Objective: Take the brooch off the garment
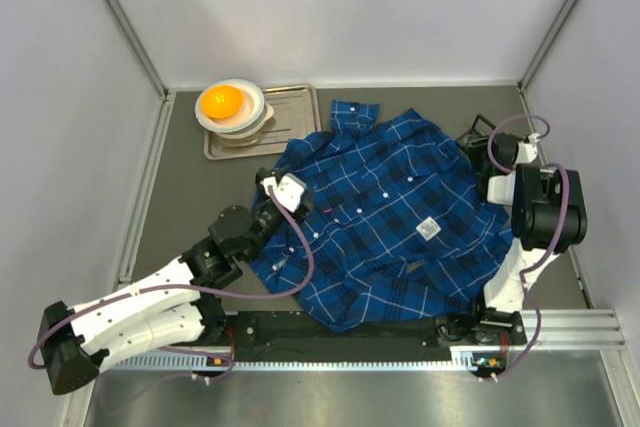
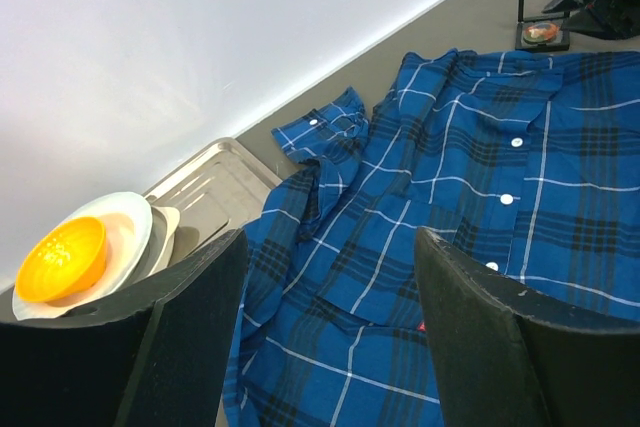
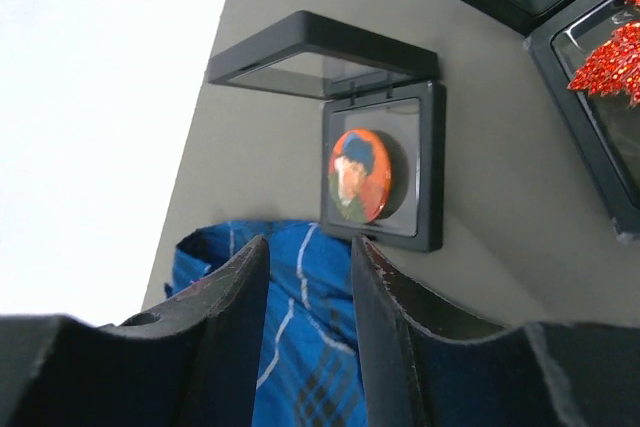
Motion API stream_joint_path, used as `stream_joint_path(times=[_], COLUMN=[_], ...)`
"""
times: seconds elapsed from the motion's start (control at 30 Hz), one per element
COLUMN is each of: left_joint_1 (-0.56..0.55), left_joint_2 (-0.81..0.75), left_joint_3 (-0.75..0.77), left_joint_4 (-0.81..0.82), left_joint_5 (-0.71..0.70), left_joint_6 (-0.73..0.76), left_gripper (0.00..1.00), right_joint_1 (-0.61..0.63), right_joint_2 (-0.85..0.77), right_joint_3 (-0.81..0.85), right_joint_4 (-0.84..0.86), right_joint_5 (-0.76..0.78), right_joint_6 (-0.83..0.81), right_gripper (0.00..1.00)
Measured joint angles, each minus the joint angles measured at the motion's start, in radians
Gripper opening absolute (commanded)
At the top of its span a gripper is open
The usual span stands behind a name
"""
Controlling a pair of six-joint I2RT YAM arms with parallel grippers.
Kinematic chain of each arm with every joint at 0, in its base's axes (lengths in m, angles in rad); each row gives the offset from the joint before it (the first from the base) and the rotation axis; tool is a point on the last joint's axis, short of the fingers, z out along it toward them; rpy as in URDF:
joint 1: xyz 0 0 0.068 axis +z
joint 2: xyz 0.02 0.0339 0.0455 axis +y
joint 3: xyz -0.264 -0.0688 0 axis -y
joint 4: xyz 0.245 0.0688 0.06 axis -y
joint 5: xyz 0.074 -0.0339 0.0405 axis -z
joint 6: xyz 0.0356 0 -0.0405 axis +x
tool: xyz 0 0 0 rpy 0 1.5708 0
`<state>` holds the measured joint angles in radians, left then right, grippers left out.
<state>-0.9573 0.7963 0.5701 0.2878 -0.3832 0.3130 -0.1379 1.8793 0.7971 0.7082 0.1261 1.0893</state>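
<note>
The garment (image 1: 390, 217), a dark-blue plaid shirt with white buttons and a white diamond tag (image 1: 428, 229), lies spread on the table. My left gripper (image 1: 283, 190) hovers open over its left edge. In the left wrist view (image 2: 330, 247) the jaws stand wide apart over the shirt (image 2: 460, 187), and a small red spot (image 2: 422, 327) peeks out beside the right finger. I cannot tell whether that spot is the brooch. My right gripper (image 1: 497, 160) is at the shirt's far right edge, slightly open and empty (image 3: 308, 252), over blue cloth (image 3: 300, 347).
An open black display case (image 3: 425, 172) holds a round portrait badge (image 3: 360, 175); another case holds a red glittery piece (image 3: 610, 57). An orange bowl (image 1: 222, 101) sits on white dishes on a metal tray (image 1: 295, 112) at the back left. Walls enclose the table.
</note>
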Motion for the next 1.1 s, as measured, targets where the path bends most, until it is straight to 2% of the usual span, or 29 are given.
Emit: stream_joint_path(times=[0.13,0.23,0.4,0.57,0.67,0.7,0.77,0.8,0.9,0.97,1.03,1.07,1.1], left_joint_1=[0.0,-0.002,-0.026,-0.027,-0.027,-0.027,-0.027,-0.027,-0.027,-0.027,-0.027,-0.027,-0.027], left_joint_2=[0.0,-0.002,-0.011,-0.01,-0.01,-0.024,-0.074,-0.113,-0.24,-0.315,-0.383,-0.407,-0.429], left_joint_3=[0.0,0.0,0.0,0.021,0.103,0.132,0.169,0.187,0.216,0.225,0.234,0.237,0.247], left_joint_4=[-0.008,-0.011,-0.011,-0.056,-0.151,-0.178,-0.221,-0.25,-0.319,-0.349,-0.377,-0.389,-0.413], left_joint_5=[0.004,0.005,0.008,0.01,0.009,0.011,0.012,0.011,0.0,-0.008,-0.023,-0.029,-0.035], left_joint_6=[-0.001,-0.004,-0.005,-0.035,-0.102,-0.135,-0.205,-0.246,-0.367,-0.434,-0.499,-0.524,-0.552], left_gripper=[0.72,0.72,0.73,0.72,0.73,0.73,0.73,0.73,0.74,0.74,0.8,0.92,0.99], right_joint_1=[0.012,0.051,0.24,0.427,0.45,0.45,0.449,0.449,0.449,0.449,0.449,0.449,0.449], right_joint_2=[-0.111,-0.235,-0.476,-0.769,-0.961,-1.032,-1.15,-1.209,-1.344,-1.387,-1.404,-1.407,-1.411], right_joint_3=[-0.05,-0.068,0.036,0.089,0.102,0.114,0.146,0.167,0.246,0.3,0.348,0.358,0.364], right_joint_4=[-0.069,-0.21,-0.537,-0.822,-1.009,-1.085,-1.196,-1.244,-1.359,-1.407,-1.444,-1.455,-1.465], right_joint_5=[0.013,0.063,0.147,0.151,0.119,0.108,0.092,0.079,0.035,0.003,-0.037,-0.05,-0.068], right_joint_6=[-0.006,-0.051,-0.228,-0.403,-0.47,-0.493,-0.525,-0.539,-0.566,-0.573,-0.573,-0.573,-0.573], right_gripper=[0.41,0.45,0.47,0.53,0.63,0.73,0.81,0.89,0.98,0.99,0.99,0.99,0.99])
